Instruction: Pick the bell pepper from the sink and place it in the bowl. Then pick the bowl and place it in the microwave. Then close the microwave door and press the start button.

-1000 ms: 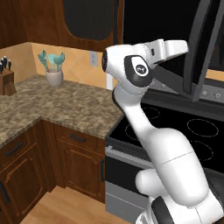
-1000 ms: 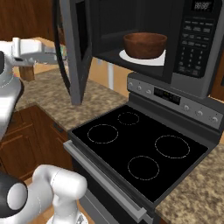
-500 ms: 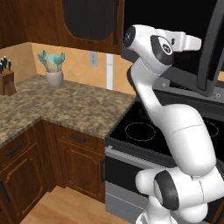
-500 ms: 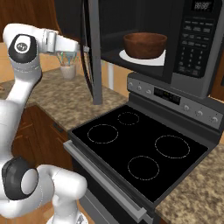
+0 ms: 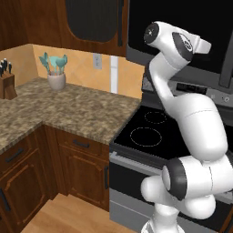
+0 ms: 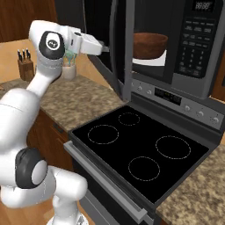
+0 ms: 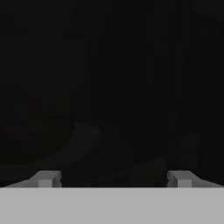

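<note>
Seen from the hand camera, the gripper (image 7: 113,178) shows two small grey fingertips (image 7: 45,178), one at 7 o'clock and one at 5 o'clock, spread wide apart with nothing between them. They face a very dark glass surface at close range; whether the tips touch it cannot be told.

In the right base view, the white arm rises from 8 o'clock and bends at a dark-capped joint near 10 o'clock. Its hand reaches toward the centre, and the gripper (image 6: 105,45) meets the outer face of the microwave door (image 6: 115,48), which stands partly open as a tall dark panel just left of 12 o'clock. Behind the door, the microwave (image 6: 198,48) fills the 1 to 2 o'clock area, with its keypad on the right. Inside its cavity the bowl (image 6: 150,45), deep and reddish-brown, sits on a round white turntable plate (image 6: 153,60). What the bowl holds cannot be seen. Below, at 5 o'clock, lies a black stove (image 6: 139,151) with four burner rings.

The left base view looks from the other side: the arm climbs from 5 o'clock to 1 o'clock, with the hand against the dark door (image 5: 173,34). At 9 o'clock stretches a speckled granite counter (image 5: 68,111), carrying a knife block (image 5: 6,82) and a pale crock of teal utensils (image 5: 55,73) near 10 o'clock.
</note>
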